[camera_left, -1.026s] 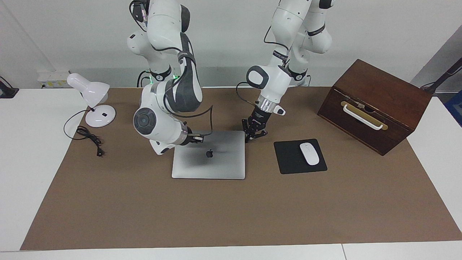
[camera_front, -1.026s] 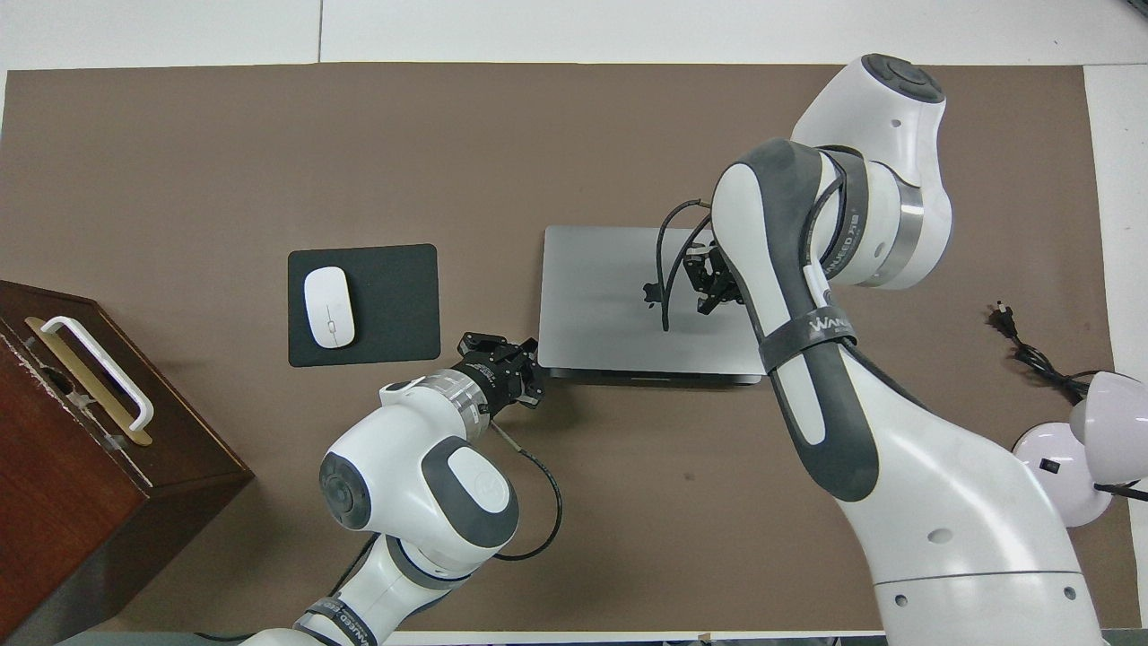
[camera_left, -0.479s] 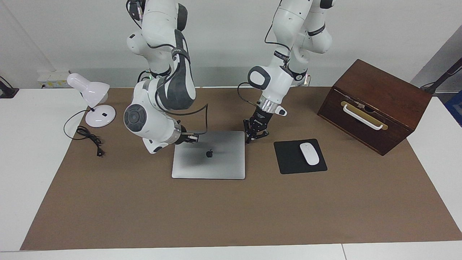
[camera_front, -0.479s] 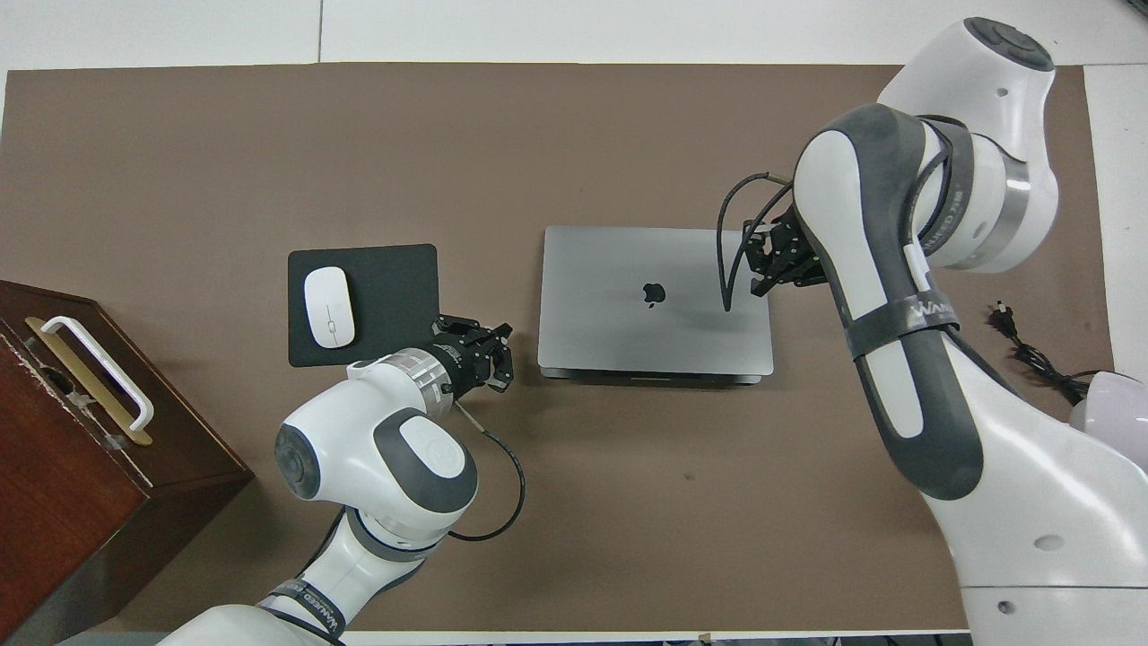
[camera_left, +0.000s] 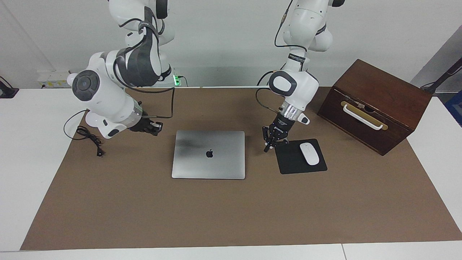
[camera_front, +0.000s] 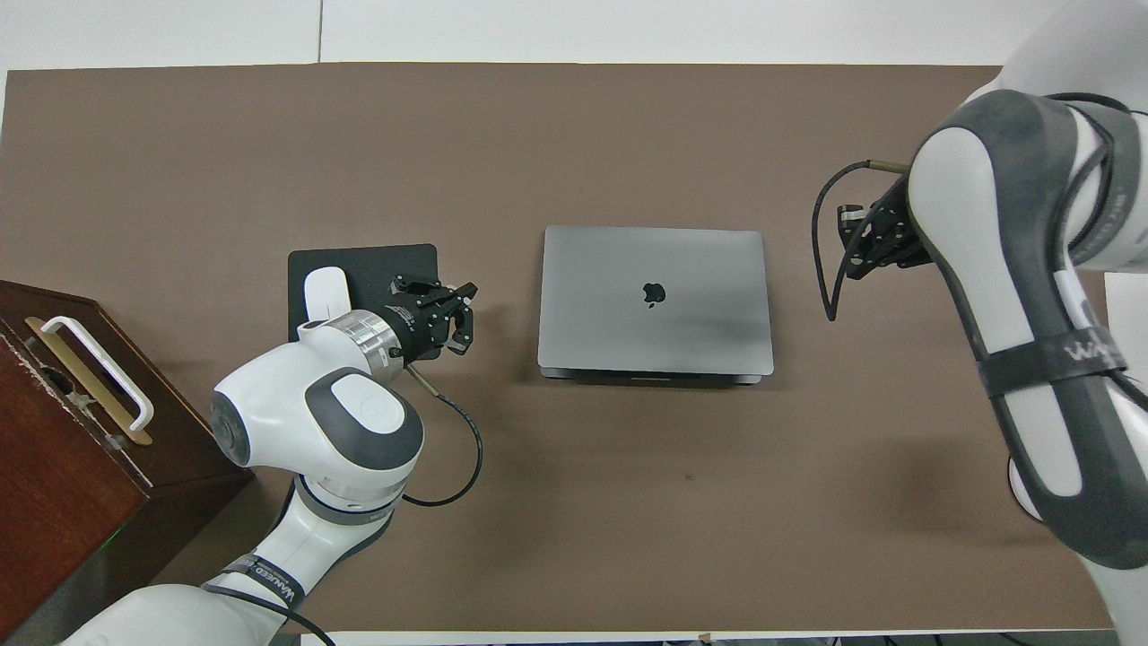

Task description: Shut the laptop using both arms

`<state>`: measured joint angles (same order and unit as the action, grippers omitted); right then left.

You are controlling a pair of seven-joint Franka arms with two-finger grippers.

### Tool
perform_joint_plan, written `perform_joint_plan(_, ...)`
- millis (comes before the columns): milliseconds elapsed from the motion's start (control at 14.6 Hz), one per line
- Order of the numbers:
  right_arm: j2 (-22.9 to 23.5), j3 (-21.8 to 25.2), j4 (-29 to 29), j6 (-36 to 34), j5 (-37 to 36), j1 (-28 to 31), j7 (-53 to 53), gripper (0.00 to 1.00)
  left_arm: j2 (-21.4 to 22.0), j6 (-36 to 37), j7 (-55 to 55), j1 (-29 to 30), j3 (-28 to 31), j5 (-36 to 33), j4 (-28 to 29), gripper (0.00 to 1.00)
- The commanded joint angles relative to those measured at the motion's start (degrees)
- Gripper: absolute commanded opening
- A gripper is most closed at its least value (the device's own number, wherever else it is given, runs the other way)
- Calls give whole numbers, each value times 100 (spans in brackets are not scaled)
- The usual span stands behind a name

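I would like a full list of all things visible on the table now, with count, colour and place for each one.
laptop: one, silver-grey, lid shut, flat in the middle of the brown mat.
brown mat: one, covers most of the white table.
mouse pad: one, black, beside the laptop toward the left arm's end.
mouse: one, white, on the mouse pad.
wooden box: one, dark brown with a white handle, at the left arm's end.
desk lamp: one, white, at the right arm's end, partly hidden by the right arm.
cable: one, black, beside the lamp.
left hand: black, over the mouse pad's edge.
right hand: black, over the mat between the laptop and the lamp.
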<state>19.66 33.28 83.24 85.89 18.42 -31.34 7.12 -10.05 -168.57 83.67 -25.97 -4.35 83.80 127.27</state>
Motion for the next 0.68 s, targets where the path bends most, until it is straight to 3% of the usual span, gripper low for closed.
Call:
perform_joint_plan(0, -471, -505, 35, -54, -434, 504, -298, 0, 39, 447, -535, 504, -22, -292, -176, 0)
perform_joint_plan(205, -849, -1190, 35, -54, -978, 1207, -658, 0, -5, 658, -816, 794, -13, -915, -360, 0)
perform_joint_plan(342, -1095, -1918, 43, -46, -1444, 1813, -703, 0, -23, 1052, -923, 1084, -5, -1556, -570, 0)
perform_joint_plan(479, -1332, -2517, 52, -54, -1796, 2367, -773, 0, -67, 1622, -923, 1322, -5, -2433, -886, 0)
perform_joint_plan(616, -1552, -2826, 52, -54, -2069, 2772, -1018, 0, -172, 2124, -932, 1506, -5, -3496, -1247, 0)
